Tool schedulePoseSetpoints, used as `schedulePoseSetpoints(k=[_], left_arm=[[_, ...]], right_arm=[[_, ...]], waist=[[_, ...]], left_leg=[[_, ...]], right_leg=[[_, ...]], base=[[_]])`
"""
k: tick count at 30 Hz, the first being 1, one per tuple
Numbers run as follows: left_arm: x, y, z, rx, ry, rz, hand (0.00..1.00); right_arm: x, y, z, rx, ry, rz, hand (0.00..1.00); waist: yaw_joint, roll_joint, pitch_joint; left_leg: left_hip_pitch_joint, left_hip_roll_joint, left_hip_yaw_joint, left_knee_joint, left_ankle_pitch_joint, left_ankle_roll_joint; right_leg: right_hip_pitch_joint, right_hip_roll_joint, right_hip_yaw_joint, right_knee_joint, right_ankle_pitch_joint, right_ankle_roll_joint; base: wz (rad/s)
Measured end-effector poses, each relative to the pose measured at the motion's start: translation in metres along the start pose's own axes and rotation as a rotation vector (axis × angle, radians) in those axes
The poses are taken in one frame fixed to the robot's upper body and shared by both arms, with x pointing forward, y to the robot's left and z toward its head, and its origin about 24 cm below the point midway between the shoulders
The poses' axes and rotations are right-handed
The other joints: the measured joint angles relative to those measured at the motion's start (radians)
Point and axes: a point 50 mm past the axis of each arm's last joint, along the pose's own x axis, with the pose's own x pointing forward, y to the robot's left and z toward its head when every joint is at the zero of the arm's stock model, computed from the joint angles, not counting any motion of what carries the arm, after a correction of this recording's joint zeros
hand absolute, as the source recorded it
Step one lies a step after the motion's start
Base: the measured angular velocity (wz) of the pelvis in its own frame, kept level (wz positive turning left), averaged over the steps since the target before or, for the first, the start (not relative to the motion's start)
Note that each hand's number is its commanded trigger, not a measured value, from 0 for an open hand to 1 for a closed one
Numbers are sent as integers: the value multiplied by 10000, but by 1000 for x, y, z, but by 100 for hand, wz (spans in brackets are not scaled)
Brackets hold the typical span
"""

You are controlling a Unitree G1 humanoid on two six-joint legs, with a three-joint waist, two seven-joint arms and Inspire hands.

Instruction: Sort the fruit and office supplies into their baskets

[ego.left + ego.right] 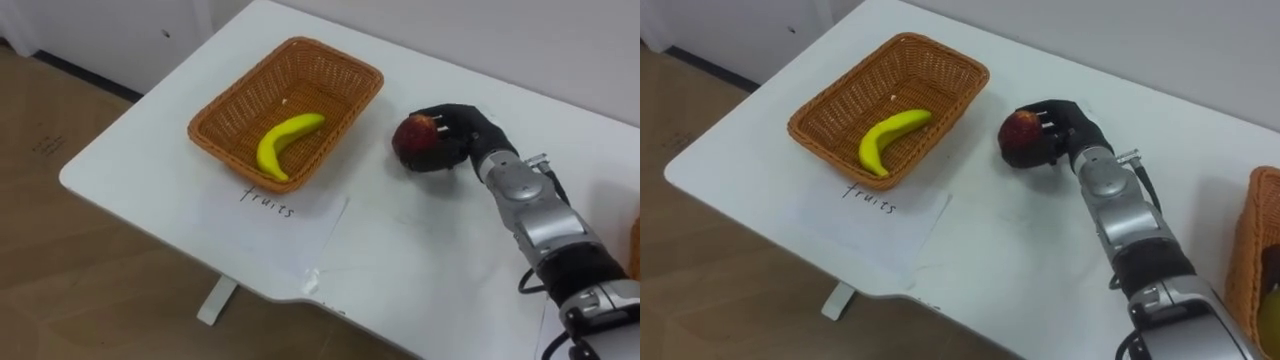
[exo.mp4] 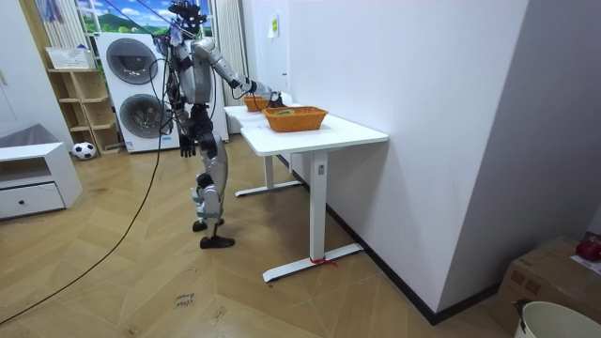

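A red apple point(image 1: 413, 140) point(image 1: 1019, 136) is held just above the white table point(image 1: 420, 260), a short way right of the fruit basket. My right hand point(image 1: 455, 135) point(image 1: 1060, 130) is shut on it, dark fingers curled round its far side. The woven fruit basket point(image 1: 230, 112) point(image 1: 830, 108) stands at the table's left end with a yellow banana point(image 1: 286, 143) point(image 1: 890, 138) lying inside. In the room view I stand at the table point(image 2: 310, 136) with my right arm reaching over it, and my left hand point(image 2: 186, 146) hangs by my side.
A paper label point(image 1: 275, 215) lies in front of the fruit basket by the table's near edge. A second woven basket point(image 1: 1250, 250) sits at the far right. Bare tabletop lies between the two baskets. Washing machines point(image 2: 131, 89) stand behind me.
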Motion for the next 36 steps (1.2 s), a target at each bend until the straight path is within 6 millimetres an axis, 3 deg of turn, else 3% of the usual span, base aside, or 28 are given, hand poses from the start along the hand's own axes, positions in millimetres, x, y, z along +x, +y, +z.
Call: schedulePoseSetpoints(k=[8, 15, 19, 31, 36], left_arm=[[0, 0, -1, -18, -27, 55, 0], [0, 2, -8, -170, 169, 153, 0], [-1, 2, -10, -170, 177, 170, 0], [-1, 2, -9, -166, 37, 57, 0], [-1, 1, -12, -161, 144, -277, 0]], right_arm=[[0, -11, 2, 1465, -37, -959, 100], [-3, -13, 32, 2286, -1260, -1199, 100], [-4, -12, 37, 2282, -1504, -1173, 100], [-7, -5, 53, 2123, -2164, -850, 100], [-7, 0, 55, 2180, -2237, -707, 100]], waist=[[-156, -102, -76], [-330, -116, -87], [-319, -111, -88], [111, -33, -15], [349, -51, 23]], left_leg=[[30, -28, 10, 61, 3, 3], [84, -19, 1, 38, 1, 2], [85, -22, 2, 35, 1, 2], [389, -33, 21, -124, 1, 4], [322, -46, 10, -149, -3, 13]], right_leg=[[58, -36, 16, 9, 2, 4], [176, -25, -22, 3, 5, 8], [189, -22, -25, 3, 6, 9], [374, -73, -20, 26, -7, 35], [364, -104, -262, 49, -12, 46]], base=[[0], [1], [0], [-1], [6]])
